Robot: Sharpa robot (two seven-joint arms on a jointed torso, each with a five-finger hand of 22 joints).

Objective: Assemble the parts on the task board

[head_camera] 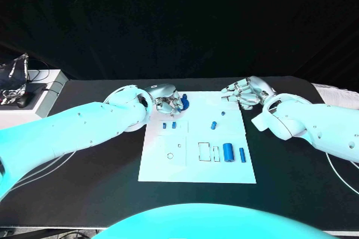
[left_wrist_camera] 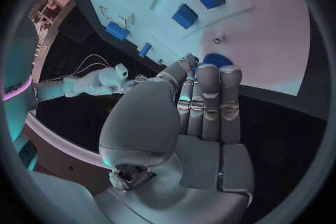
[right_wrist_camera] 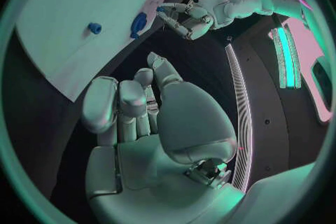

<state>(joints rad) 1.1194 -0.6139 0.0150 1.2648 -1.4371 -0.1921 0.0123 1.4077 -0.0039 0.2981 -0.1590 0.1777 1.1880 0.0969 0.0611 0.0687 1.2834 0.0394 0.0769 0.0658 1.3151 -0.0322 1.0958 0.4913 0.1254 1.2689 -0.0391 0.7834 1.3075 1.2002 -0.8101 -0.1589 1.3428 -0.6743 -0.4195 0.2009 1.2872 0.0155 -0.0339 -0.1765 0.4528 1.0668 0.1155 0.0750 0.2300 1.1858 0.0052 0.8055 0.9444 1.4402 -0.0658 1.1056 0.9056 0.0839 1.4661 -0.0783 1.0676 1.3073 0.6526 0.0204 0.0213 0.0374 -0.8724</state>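
The white task board (head_camera: 198,169) lies in the middle of the table. My left hand (head_camera: 168,103) is over its far left corner, and a blue disc-like part (head_camera: 184,101) lies flat by its fingertips. In the left wrist view the thumb and straight fingers (left_wrist_camera: 209,87) close around a tiny blue part (left_wrist_camera: 218,59). My right hand (head_camera: 243,93) hovers just off the board's far right corner, fingers loosely bent, holding nothing (right_wrist_camera: 140,123). Two small blue parts (head_camera: 169,125) stand on the board's left side. A large blue cylinder (head_camera: 228,151) and a slim one (head_camera: 243,154) sit at the right.
More blue parts sit near the board's far side: a short peg (head_camera: 214,125) and a tiny one (head_camera: 223,113). Empty outlined slots (head_camera: 204,151) and a round hole (head_camera: 169,156) mark the board's middle. Grey equipment and cables (head_camera: 18,83) stand at the table's far left.
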